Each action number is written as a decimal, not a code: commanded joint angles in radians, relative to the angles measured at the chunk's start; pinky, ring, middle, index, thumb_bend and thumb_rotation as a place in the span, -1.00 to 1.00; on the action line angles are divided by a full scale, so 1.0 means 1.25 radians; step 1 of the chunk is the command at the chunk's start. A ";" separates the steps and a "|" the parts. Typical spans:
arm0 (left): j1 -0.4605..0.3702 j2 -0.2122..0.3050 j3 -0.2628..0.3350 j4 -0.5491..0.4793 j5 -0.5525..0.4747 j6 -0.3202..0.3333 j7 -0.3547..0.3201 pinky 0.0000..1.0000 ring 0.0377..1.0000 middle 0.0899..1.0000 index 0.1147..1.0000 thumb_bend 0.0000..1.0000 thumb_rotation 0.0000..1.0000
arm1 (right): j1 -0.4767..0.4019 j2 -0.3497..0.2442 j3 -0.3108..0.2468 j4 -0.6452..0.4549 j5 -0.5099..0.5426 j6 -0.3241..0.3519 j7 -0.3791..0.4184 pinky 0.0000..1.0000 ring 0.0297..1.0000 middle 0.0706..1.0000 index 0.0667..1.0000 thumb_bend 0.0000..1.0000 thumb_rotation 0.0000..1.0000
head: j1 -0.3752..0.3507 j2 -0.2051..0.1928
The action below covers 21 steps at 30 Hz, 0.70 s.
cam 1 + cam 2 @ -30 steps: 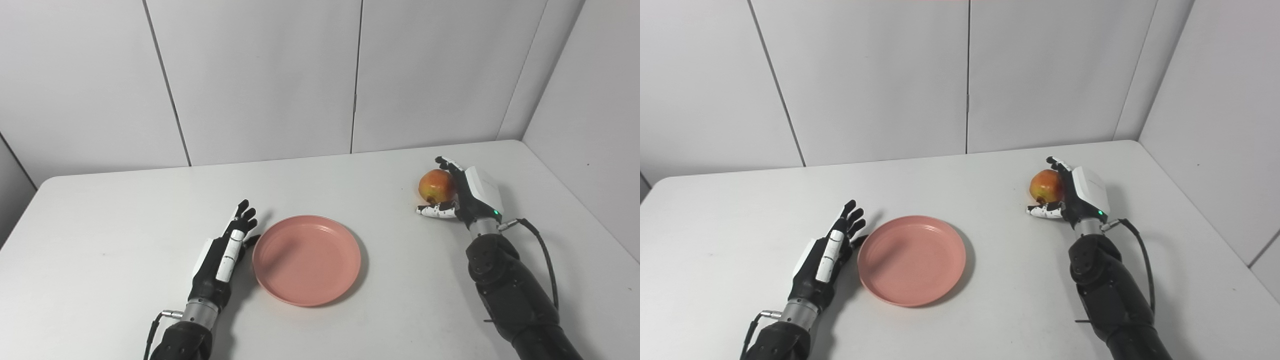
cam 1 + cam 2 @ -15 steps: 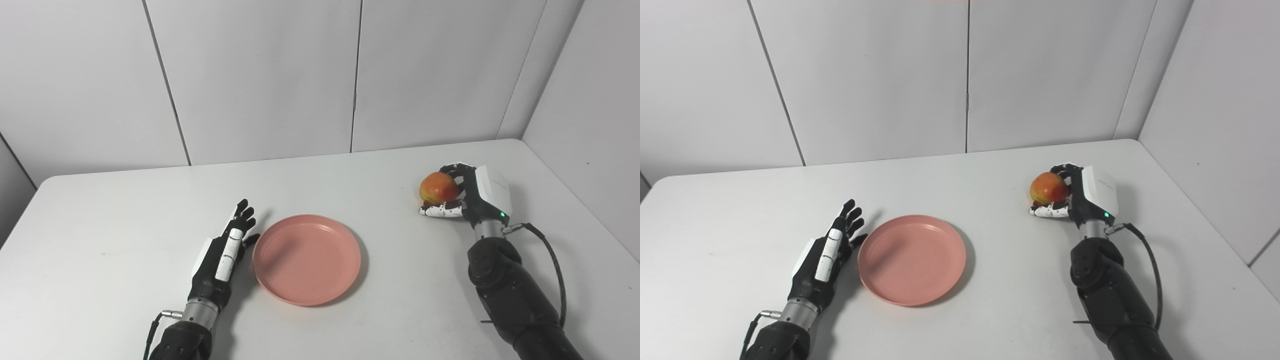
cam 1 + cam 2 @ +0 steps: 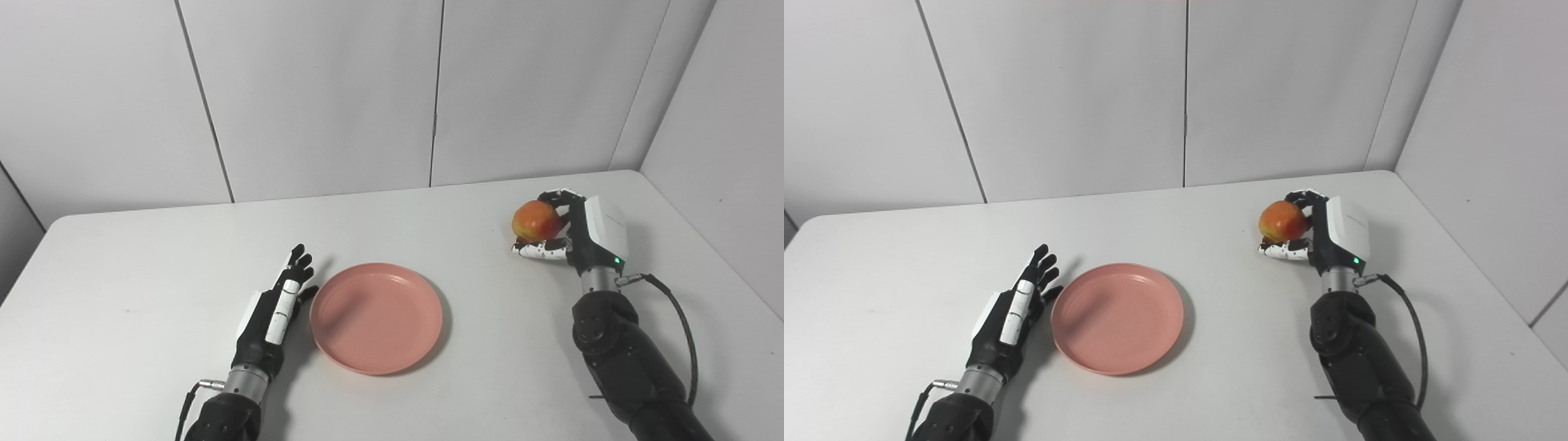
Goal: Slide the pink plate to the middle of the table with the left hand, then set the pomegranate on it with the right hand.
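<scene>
Pink plate (image 3: 375, 317) at worktop (image 3: 122, 257) middle: slide done. Left hand (image 3: 274, 312) open beside rim. Right hand (image 3: 579, 236) gripping pomegranate (image 3: 535, 221) near right edge; placing left.

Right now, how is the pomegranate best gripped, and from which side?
Around its round middle, from the right side, as the right hand does: fingers curl round the far side of the pomegranate, thumb on the near side, leaving the plate-facing side free.

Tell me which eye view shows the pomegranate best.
Neither wins clearly. In the right eye view the pomegranate sits nearer the picture's middle, in the right hand, so take that one. The left eye view shows the same fruit about as plainly, further right.
</scene>
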 commanded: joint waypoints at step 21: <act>-0.025 -0.053 -0.005 -0.004 0.037 -0.041 0.061 0.86 0.95 1.00 0.99 0.32 1.00 | 0.034 0.065 0.009 -0.332 0.065 -0.010 0.183 -0.25 -0.14 -0.18 0.00 0.03 -1.00 | 0.075 0.013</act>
